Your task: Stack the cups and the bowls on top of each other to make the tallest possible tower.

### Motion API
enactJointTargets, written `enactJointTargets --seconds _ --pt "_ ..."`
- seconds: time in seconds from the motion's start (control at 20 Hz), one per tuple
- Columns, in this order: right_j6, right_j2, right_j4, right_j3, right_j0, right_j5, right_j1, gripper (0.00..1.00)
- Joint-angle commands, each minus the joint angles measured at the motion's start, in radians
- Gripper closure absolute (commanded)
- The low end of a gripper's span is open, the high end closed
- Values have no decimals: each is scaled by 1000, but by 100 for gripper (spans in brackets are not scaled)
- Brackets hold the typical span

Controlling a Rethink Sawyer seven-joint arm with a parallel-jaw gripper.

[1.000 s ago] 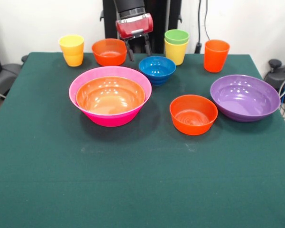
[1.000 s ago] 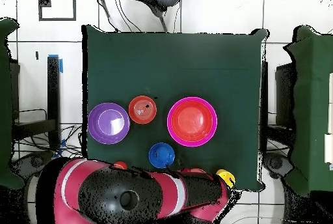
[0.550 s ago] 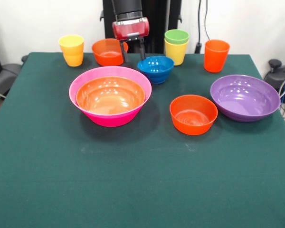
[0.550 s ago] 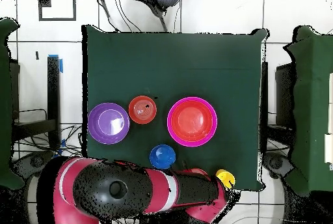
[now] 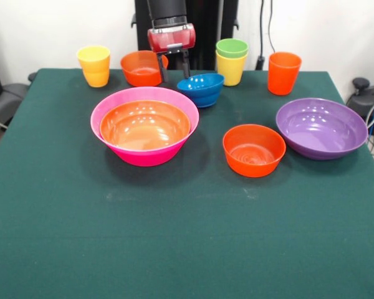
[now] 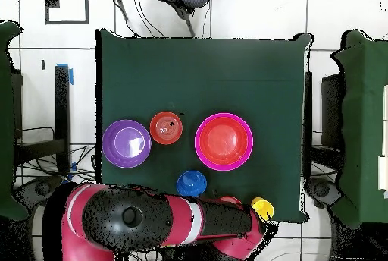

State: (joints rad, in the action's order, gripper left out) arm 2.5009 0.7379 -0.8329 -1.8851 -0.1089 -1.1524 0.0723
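My gripper hangs open at the table's back, one finger at the rim of the small blue bowl. That bowl is tilted; that finger touches its rim. The other finger stands by a small orange bowl. A wide orange bowl sits nested in the big pink bowl. Another small orange bowl and the purple bowl lie to the right. A yellow cup, a green cup in a yellow cup, and an orange cup line the back.
In the overhead view the red and black arm covers the table's near edge and hides the gripper; the blue bowl shows just beyond it. A chair base and cables stand off the table's sides.
The gripper shifted left and came down at the blue bowl's rim. The blue bowl has slid slightly left and tipped up.
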Motion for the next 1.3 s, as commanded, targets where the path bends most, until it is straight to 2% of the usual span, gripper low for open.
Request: enactJointTargets --seconds 0.05,0.65,0.85,1.05,1.3 --pt "-213 -92 48 123 -9 26 51 0" --pt "-198 -102 52 113 -4 -1 27 0" --pt "-158 -117 -15 102 -7 -35 -19 0" --pt "-124 -128 -53 96 -21 -44 -51 0" --pt "-118 -136 -57 96 -13 -43 -61 0"
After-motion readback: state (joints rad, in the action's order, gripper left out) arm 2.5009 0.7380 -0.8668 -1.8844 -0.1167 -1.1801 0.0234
